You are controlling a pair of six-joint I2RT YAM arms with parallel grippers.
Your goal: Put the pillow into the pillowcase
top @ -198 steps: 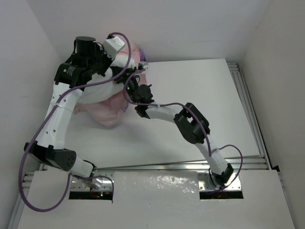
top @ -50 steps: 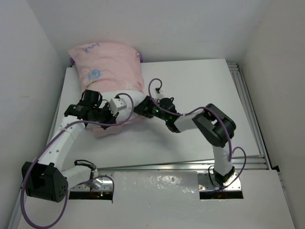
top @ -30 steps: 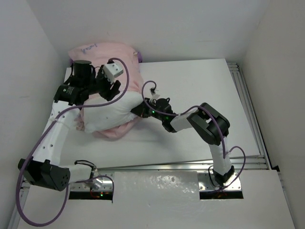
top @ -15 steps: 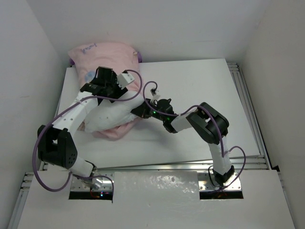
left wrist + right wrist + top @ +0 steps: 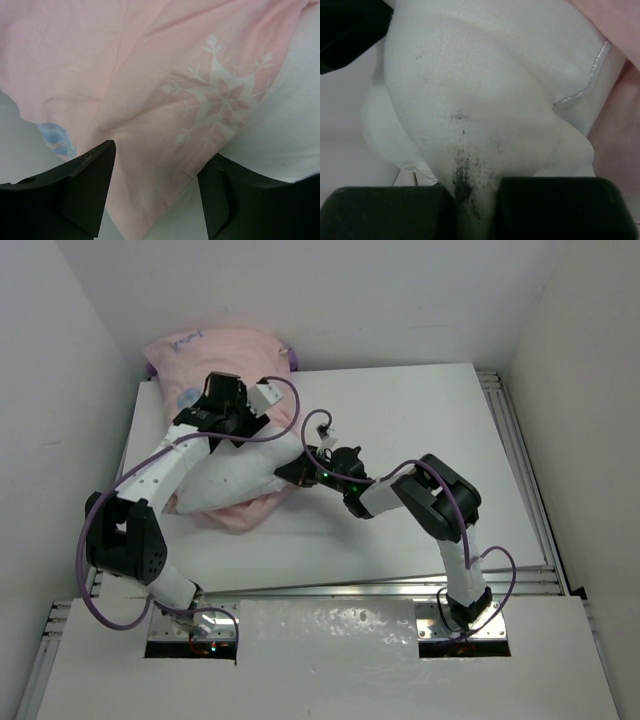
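right gripper [image 5: 472, 195] pinches smudged white pillow [image 5: 485, 100]; left gripper [image 5: 156, 172] agape, perhaps touching pink pillowcase [image 5: 125, 65]

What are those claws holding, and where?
The right gripper pinches the plump white pillow by a bunched edge fold. The left gripper, jaws apart over the pale pink pillowcase, holds nothing.

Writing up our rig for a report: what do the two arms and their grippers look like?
The left arm and right arm share white links, black joints and trailing purple cables. The left wrist carries a white camera block. Gripper fingers are blocky black.
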